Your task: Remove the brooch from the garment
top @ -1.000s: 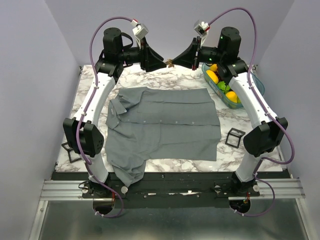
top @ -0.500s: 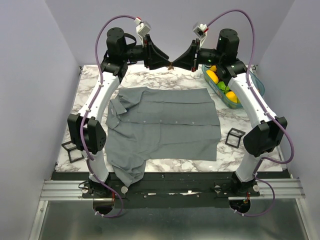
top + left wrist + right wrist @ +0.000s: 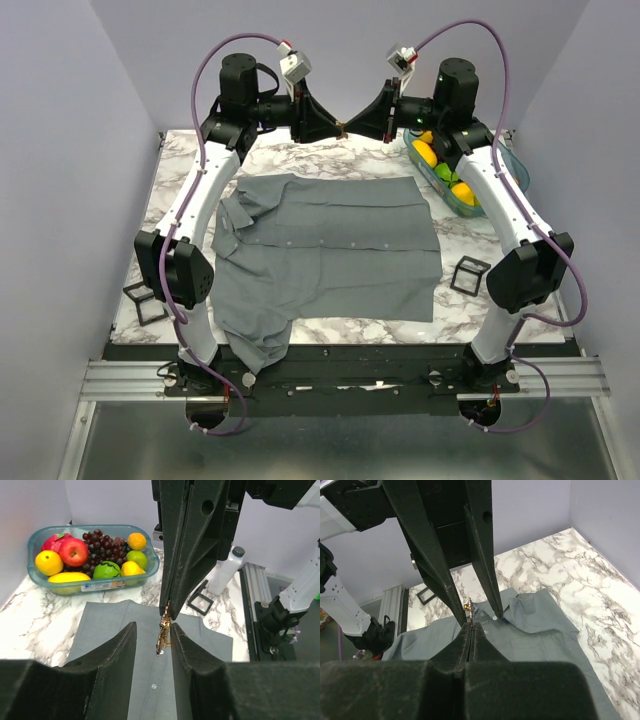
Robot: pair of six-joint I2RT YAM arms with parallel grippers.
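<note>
The grey garment [image 3: 330, 245] lies spread flat on the marble table, collar to the left. High above its far edge the two grippers meet tip to tip. My right gripper [image 3: 471, 626] is shut on the brooch [image 3: 469, 607], a tiny gold-coloured piece seen edge-on, which sticks out past its tips. My left gripper [image 3: 153, 627] is open, and its fingers straddle the brooch [image 3: 163, 632]. The brooch hangs close against one left finger [image 3: 182, 645]; a clear gap separates it from the other. In the top view the brooch [image 3: 341, 127] is a speck between the tips. The garment [image 3: 125, 645] lies far below.
A clear tub of fruit [image 3: 455, 175] stands at the back right corner. One black wire cube [image 3: 468, 275] sits right of the shirt and another [image 3: 143, 303] at the left edge. Walls close in on three sides.
My left gripper has moved right, up to the right gripper's tips, so its fingers now flank the brooch, and its jaws have narrowed. The right gripper stayed put, shut on the brooch.
</note>
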